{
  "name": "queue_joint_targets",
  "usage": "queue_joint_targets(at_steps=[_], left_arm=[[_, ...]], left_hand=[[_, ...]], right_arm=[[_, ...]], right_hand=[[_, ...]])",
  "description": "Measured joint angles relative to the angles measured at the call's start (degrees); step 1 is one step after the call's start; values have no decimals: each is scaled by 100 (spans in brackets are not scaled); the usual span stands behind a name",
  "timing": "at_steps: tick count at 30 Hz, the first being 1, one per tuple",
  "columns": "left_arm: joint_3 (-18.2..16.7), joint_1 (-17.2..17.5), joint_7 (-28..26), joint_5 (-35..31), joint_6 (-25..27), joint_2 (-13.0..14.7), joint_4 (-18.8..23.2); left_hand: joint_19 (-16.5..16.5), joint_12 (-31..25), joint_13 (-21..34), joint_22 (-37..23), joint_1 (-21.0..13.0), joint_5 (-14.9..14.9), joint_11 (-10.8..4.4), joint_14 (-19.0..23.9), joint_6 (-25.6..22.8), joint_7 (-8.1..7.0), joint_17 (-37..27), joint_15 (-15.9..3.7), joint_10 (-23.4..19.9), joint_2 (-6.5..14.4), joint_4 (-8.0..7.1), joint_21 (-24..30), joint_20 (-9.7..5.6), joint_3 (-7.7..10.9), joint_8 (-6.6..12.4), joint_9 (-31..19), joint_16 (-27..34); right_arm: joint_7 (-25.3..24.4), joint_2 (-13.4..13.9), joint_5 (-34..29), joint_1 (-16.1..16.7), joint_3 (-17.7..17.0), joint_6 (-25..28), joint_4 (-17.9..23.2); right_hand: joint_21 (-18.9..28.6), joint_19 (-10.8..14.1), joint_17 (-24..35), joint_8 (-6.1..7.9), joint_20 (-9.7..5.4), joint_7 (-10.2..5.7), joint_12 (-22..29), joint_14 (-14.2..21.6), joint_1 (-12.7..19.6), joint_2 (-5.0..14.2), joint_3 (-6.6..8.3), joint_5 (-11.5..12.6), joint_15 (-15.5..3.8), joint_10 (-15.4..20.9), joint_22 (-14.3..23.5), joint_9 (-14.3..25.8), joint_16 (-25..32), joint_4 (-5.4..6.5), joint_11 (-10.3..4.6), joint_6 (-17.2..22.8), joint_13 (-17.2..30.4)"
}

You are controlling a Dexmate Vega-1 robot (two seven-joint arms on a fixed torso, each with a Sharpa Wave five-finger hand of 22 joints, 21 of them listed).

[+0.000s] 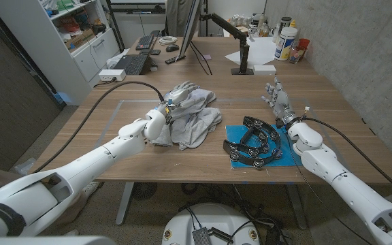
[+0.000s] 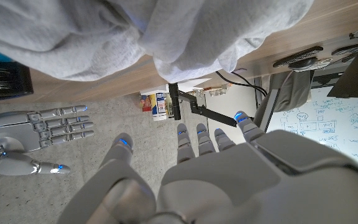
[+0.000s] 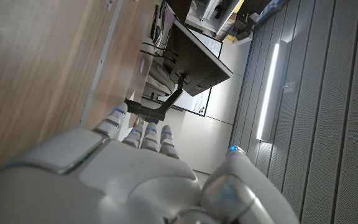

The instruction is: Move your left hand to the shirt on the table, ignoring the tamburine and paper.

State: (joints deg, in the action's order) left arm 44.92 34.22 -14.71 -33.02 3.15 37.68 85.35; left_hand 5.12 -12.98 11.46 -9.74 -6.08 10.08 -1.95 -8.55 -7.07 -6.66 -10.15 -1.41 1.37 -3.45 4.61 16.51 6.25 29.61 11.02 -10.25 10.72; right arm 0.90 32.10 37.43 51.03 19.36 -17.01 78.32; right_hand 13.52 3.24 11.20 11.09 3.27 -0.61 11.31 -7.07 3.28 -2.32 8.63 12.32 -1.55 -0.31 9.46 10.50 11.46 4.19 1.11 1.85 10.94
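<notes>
The crumpled light-grey fabric shirt (image 1: 194, 117) sits roughly mid-table on the wooden table (image 1: 325, 95), a loose heap stretched a bit from far-left to near-right, just left of the black half-moon tambourine (image 1: 252, 141) lying on a blue sheet of paper (image 1: 286, 155). The left robot hand (image 1: 165, 116) is right at the shirt's left edge, fingers apart and reaching over the cloth, not clamped on anything as far as the left wrist view shows. The right robot hand (image 1: 278, 102) is held level beyond the tambourine, fingers spread and holding nothing.
</notes>
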Motion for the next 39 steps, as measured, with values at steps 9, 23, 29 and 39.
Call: queue_joint_targets(at_steps=[9, 23, 29, 39], left_arm=[[25, -27, -5, 1, -67, -10, -95], [47, -28, -142, 1, -177, -23, -248], [66, -29, -182, -19, -192, -33, -306], [100, -42, -258, -43, -223, -55, -389]], left_hand=[[1, 0, 0, 0, 0, 0, 0, -23, 0, 0, 0, -23, 0, 0, 38, -22, 0, 8, 0, 0, 0], [-81, 0, 1, 0, -68, 0, 0, -30, 351, -82, 0, -30, 0, 22, 102, -106, -42, -6, -110, 0, 0], [-104, 0, 1, 1, -68, 0, 0, -30, 351, -82, 0, -30, 0, 22, 128, -127, -64, 3, -110, 0, 0], [-122, 0, 1, 1, -98, 0, 0, -30, 350, -82, 0, -30, 0, 52, 133, -149, -82, 9, -110, 0, 0]], right_arm=[[-20, 5, 0, 10, 0, 29, 33], [-43, 5, -40, -21, 38, 87, 55], [-27, 5, -61, -50, 52, 94, 52], [-18, 29, -78, -67, 59, 110, 52]], right_hand=[[-44, 0, 0, 0, 0, 10, 0, 0, -47, 47, 0, 0, 0, 0, 0, 0, 0, 0, 0, 52, 0], [-44, -1, 0, 0, 0, 21, 0, 1, -46, 46, -17, 0, 0, 11, 0, 0, 0, 18, 12, 102, 0], [-83, -1, 0, 0, 0, 21, 0, 1, -46, 46, -17, 0, 0, 11, 0, 0, 0, 17, 12, 102, 0], [-83, 21, 0, 0, -21, 21, 0, 0, -46, 46, -17, 0, 2, 44, 0, 0, 0, 17, 44, 102, 0]])
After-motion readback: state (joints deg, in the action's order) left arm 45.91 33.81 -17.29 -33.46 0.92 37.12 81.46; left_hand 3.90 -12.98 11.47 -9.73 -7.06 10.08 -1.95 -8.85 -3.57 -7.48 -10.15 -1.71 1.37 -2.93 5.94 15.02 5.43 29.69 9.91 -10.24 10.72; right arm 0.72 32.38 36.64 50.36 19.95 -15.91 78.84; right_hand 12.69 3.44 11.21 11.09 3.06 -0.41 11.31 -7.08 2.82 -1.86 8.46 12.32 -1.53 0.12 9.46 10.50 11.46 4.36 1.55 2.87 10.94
